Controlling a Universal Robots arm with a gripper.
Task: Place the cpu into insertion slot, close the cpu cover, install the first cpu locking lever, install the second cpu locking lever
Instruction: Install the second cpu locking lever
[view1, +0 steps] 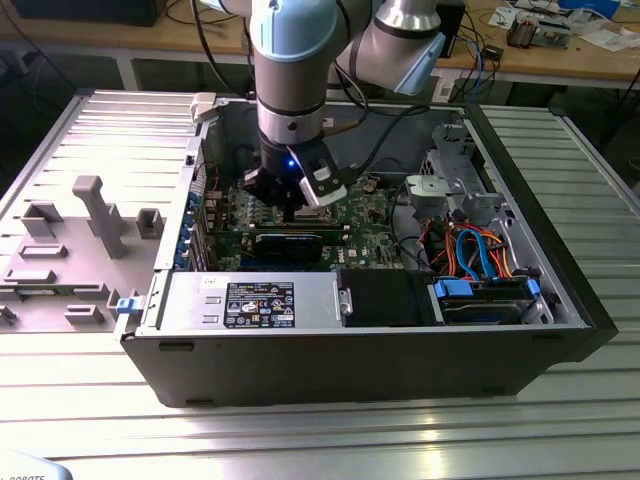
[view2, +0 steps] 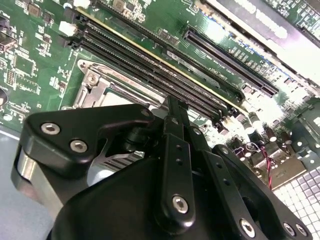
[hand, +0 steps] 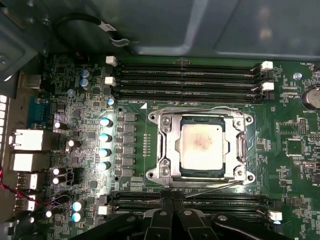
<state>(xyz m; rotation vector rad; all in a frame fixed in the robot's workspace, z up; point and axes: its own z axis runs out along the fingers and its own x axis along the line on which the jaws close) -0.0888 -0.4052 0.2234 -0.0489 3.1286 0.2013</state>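
CPU (hand: 201, 144) sat seated in the insertion slot (hand: 170, 145), cpu cover (hand: 239, 150) down around it. Fingers (hand: 172, 207) clenched, empty, at the socket's 6 o'clock edge beside a thin locking lever (hand: 212, 188). Judgement: press lever squarely, avoid memory slots (hand: 185, 80).

A ribbed metal table (view1: 90, 410) carries an open computer case (view1: 350, 350) and grey fixture blocks (view1: 70, 250).

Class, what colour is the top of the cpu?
Silver-grey with a brownish smudge, clearest in the first wrist view: the cpu.

gripper (hand: 172, 200) fingertips in view; insertion slot (hand: 201, 145) hidden under cpu (hand: 201, 144)
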